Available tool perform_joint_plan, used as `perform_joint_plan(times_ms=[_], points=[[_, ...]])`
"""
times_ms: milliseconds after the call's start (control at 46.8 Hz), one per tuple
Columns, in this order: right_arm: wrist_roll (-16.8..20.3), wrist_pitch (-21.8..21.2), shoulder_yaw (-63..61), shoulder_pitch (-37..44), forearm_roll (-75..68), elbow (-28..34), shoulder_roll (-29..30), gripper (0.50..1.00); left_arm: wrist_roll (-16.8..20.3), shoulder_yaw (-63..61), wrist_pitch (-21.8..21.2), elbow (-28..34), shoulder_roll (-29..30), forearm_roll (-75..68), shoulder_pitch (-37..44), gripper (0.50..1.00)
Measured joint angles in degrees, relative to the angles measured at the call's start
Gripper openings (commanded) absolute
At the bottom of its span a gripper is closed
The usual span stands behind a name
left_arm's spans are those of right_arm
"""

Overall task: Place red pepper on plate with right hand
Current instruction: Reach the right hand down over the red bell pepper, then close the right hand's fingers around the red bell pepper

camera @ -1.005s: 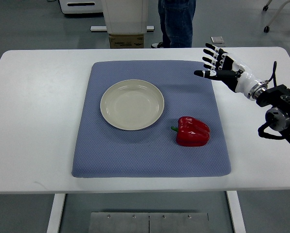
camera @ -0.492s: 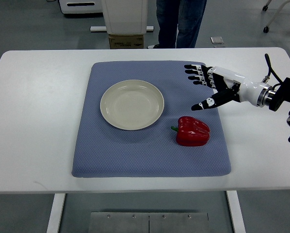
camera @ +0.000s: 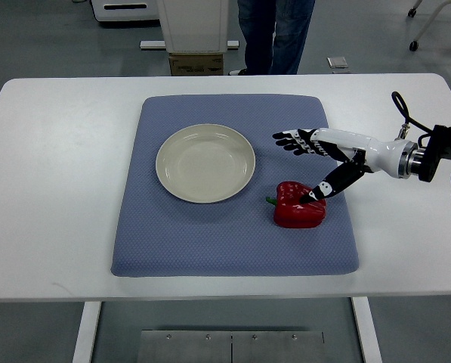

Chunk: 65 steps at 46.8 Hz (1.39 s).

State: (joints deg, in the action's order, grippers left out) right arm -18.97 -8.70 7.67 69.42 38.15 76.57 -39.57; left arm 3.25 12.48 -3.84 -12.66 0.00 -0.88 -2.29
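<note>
surface [camera: 59, 151] first: white, wide, filling most of the top view, with grey floor beyond its far edge. blue-grey mat [camera: 180, 234] lies square on the middle of the surface and serves as the landmark for the rest. behind the mat, past the far edge of the surface, a person's legs [camera: 274, 34] in dark jeans stand on the floor, and beside them a cardboard box [camera: 196, 63] sits under a white cabinet [camera: 195, 23].

right arm [camera: 406, 157] comes in from the right of the mat, white forearm and dark wrist joint, a black cable looping above it. cream plate [camera: 205, 162] sits on the mat's left-centre part, bare of food. right hand [camera: 319, 155] hangs over the mat's right half, fingers [camera: 289, 141] spread wide and holding nothing; they point toward the plate, well apart from it. the thumb [camera: 325, 189] reaches down and its dark tip is at the top of the red pepper [camera: 297, 206], touching or just above it; i cannot tell which.

the red pepper lies on the mat's near-right part, right of the plate and apart from it, its green stem [camera: 271, 200] pointing toward the plate. small grey square object [camera: 338, 62] lies on the floor behind the mat, right of the legs.
</note>
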Motion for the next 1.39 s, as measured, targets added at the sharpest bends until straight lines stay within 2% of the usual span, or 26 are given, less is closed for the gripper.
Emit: perform_joint_plan(times_ms=[406, 876, 1390], points=[[-2.3, 6.2, 7.6, 2.2, 1.2, 0.7, 2.5, 0.931, 0.0, 0.0, 0.0, 0.0, 0.0, 0.0, 0.0, 1.0], [-2.3, 8.6, 10.5, 1.5, 2.9, -0.2, 4.3, 0.922, 0.0, 0.0, 0.0, 0.0, 0.0, 0.0, 0.0, 1.0], [-2.3, 8.7, 11.9, 0.8, 3.2, -3.2, 4.9, 0.899, 0.0, 0.0, 0.0, 0.0, 0.0, 0.0, 0.0, 1.0]])
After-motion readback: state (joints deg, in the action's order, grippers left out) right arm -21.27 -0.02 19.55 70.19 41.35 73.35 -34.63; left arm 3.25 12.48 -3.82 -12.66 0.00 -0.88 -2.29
